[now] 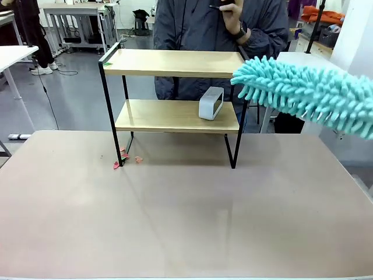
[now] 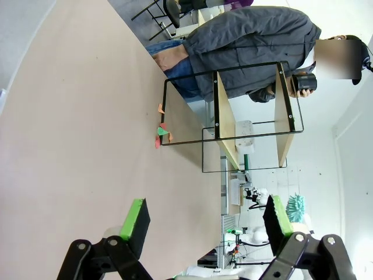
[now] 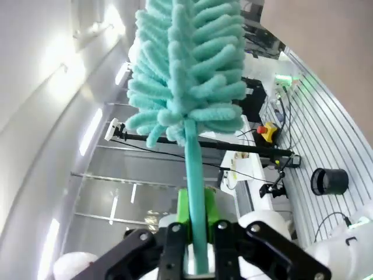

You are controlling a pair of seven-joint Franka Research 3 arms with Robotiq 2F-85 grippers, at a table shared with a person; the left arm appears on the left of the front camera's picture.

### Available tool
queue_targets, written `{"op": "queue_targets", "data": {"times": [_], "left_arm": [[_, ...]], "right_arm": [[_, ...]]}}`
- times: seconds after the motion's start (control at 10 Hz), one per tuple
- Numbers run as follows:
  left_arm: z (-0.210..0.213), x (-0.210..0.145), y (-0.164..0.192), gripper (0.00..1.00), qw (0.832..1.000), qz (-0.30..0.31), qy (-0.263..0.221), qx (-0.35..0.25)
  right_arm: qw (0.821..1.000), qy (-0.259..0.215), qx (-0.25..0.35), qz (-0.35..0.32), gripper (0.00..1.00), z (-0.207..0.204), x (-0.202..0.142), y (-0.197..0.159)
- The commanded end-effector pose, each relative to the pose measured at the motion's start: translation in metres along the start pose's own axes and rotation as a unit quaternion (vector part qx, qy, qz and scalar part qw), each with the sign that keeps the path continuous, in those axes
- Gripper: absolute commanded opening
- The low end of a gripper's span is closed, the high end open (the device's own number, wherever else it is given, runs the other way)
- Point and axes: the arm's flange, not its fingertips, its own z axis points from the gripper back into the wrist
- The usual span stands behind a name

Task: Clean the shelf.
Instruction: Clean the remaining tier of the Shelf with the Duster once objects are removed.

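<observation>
The two-tier shelf of light wooden boards in a thin black metal frame [image 1: 175,63] stood on its four legs on the far half of the pale brown tabletop [image 1: 186,221], just in front of the person in a dark jacket [image 1: 198,23]. A small white rounded box with an open middle [image 1: 211,103] sat on the lower board towards its right end. A few pink and red scraps [image 1: 125,158] lay on the table by the front-left leg.

The fluffy teal microfibre duster [image 1: 309,93] came in from the right, reaching almost level towards the left. Its tip was at the right end of the top board, probably so that it could be swept along that board. Whether the fibres touched the wood could not be told.

The right gripper [image 3: 197,213] was closed tight on the duster's thin teal handle, with a green pad on each side of it. The grip was low on the stem, and the head [image 3: 186,64] stood well out beyond the fingers, which gave reach over the shelf. That wrist camera looked up along the handle towards the ceiling lights.

The left gripper [image 2: 207,221] was fully open and held nothing. It hung above the table, rolled about a quarter turn, and faced the shelf [image 2: 250,116] from well apart, apparently keeping out of the duster's way
</observation>
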Motion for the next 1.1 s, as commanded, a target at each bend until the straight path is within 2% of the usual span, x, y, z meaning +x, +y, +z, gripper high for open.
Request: {"op": "queue_targets", "data": {"times": [0.0,0.1,0.2,0.3,0.9,1.0], "left_arm": [[-0.003,-0.005,0.000,1.00,1.000,-0.010,-0.006,-0.011],[-0.003,-0.005,0.000,1.00,1.000,-0.010,-0.006,-0.011],[-0.003,-0.005,0.000,1.00,1.000,-0.010,-0.006,-0.011],[-0.003,-0.005,0.000,1.00,1.000,-0.010,-0.006,-0.011],[-0.003,-0.005,0.000,1.00,1.000,-0.010,-0.006,-0.011],[-0.003,-0.005,0.000,1.00,1.000,-0.010,-0.006,-0.011]], "right_arm": [[1.000,0.006,0.023,-0.001,0.00,0.003,0.007,-0.034],[1.000,0.003,0.015,-0.014,0.00,-0.001,0.011,-0.046],[0.999,-0.027,-0.003,-0.041,0.00,-0.005,0.020,-0.056],[0.999,-0.004,0.025,-0.020,0.00,-0.002,0.004,-0.041],[0.999,-0.004,0.025,-0.020,0.00,-0.002,0.004,-0.041],[1.000,-0.009,0.018,-0.017,0.12,-0.005,0.008,-0.046]]}}
